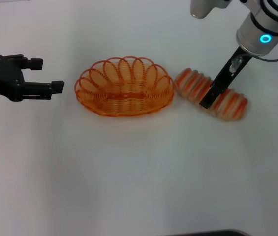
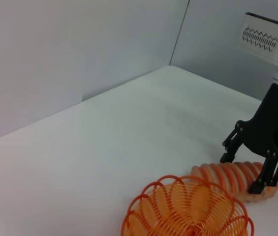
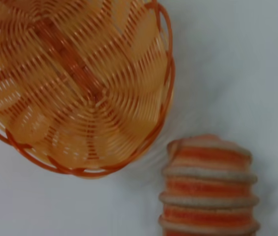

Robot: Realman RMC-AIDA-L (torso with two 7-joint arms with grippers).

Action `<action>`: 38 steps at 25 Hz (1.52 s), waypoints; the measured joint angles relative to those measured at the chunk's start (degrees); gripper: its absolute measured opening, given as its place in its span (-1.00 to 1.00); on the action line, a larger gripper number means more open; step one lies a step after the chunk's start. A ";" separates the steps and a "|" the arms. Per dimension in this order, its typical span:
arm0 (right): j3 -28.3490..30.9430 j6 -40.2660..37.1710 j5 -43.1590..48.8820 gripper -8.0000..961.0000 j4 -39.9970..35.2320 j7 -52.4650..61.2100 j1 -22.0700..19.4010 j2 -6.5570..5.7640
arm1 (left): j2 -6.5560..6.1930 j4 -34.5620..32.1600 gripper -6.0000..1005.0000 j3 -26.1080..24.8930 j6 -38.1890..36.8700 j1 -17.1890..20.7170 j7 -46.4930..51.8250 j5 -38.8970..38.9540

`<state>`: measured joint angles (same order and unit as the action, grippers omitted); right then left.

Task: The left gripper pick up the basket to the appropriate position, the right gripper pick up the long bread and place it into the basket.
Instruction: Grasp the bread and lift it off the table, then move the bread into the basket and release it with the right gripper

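Observation:
The orange wire basket (image 1: 124, 87) stands empty on the white table, mid-view. My left gripper (image 1: 47, 74) is open and empty, level with the basket's left end and apart from it. The long bread (image 1: 230, 103), striped orange and cream, lies just right of the basket. My right gripper (image 1: 206, 101) reaches down over the loaf's middle, one finger on each side, still open. The left wrist view shows the right gripper (image 2: 245, 169) astride the bread (image 2: 217, 174) behind the basket (image 2: 188, 211). The right wrist view shows the basket's end (image 3: 79, 83) and the bread (image 3: 207, 196).
The white table (image 1: 139, 177) stretches in front of the basket. Grey walls (image 2: 55, 59) meet at a corner behind the table in the left wrist view. A dark edge (image 1: 202, 233) shows at the table's near side.

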<state>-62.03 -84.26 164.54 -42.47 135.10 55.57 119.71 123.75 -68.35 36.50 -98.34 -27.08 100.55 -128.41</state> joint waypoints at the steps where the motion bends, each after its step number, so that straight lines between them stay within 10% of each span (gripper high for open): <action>1: -0.23 0.14 0.00 0.95 0.11 0.07 -0.02 0.00 | 0.00 0.00 0.76 0.03 0.00 0.04 -0.01 0.00; 18: -0.81 1.30 0.31 0.90 0.17 1.43 -0.69 -0.14 | 0.00 0.09 0.76 -0.05 -0.01 0.12 -0.01 0.54; 26: -0.48 -7.16 0.44 0.42 -7.69 1.34 -1.95 -0.48 | -0.07 0.06 0.76 -0.09 0.41 0.07 -0.01 0.54; 38: 0.52 -18.06 1.25 0.28 -12.30 1.34 0.17 -4.70 | -0.64 -0.05 0.76 0.23 0.67 -0.44 -0.68 0.24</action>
<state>-61.52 -102.32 165.79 -54.77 136.45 55.74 115.01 123.12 -68.40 36.74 -97.66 -27.52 99.87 -128.17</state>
